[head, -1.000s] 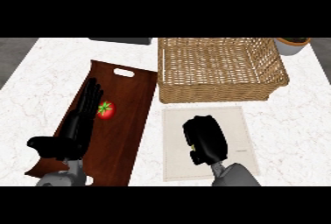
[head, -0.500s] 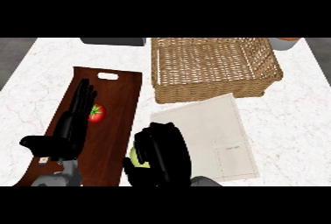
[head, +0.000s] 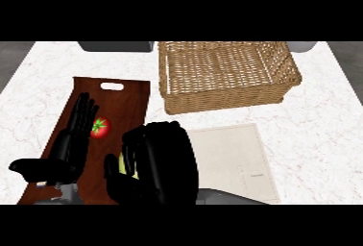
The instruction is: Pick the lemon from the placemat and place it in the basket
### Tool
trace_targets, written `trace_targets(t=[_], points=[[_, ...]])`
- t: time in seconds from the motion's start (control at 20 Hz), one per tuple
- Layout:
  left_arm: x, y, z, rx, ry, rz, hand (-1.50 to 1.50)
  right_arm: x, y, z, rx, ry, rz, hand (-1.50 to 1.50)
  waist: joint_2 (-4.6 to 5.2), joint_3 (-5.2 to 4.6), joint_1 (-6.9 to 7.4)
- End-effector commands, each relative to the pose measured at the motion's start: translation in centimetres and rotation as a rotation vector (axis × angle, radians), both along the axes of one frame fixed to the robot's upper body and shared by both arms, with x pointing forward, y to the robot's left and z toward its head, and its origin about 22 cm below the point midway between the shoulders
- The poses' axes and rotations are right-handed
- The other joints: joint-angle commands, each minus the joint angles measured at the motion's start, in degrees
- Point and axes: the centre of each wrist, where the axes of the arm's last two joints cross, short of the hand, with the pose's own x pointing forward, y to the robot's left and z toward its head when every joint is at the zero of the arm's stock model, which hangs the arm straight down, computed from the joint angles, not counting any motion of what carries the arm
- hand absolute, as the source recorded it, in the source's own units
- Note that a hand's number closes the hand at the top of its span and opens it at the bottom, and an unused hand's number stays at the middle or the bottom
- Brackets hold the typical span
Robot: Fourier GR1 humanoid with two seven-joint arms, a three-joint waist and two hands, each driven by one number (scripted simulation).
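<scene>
the black right hand [head: 159, 161], curled round the yellow-green lemon [head: 123, 164], has risen off the pale rectangular placemat [head: 234, 158] and shifted left, closer to view.
</scene>
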Motion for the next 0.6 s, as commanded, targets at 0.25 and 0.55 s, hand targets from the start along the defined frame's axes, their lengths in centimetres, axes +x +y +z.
trace_targets(t=[0.25,0.55], points=[[0.1,0.4,-0.7,0.007,-0.008,0.024,0.0,4.0,-1.2,2.9,-0.183,-0.006,-0.211,1.5,0.1,0.01,-1.02],[-0.7,0.0,-0.2,-0.006,-0.006,0.012,0.0,7.4,-4.1,1.3,-0.104,0.011,-0.236,1.5,0.2,0.05,-0.67]])
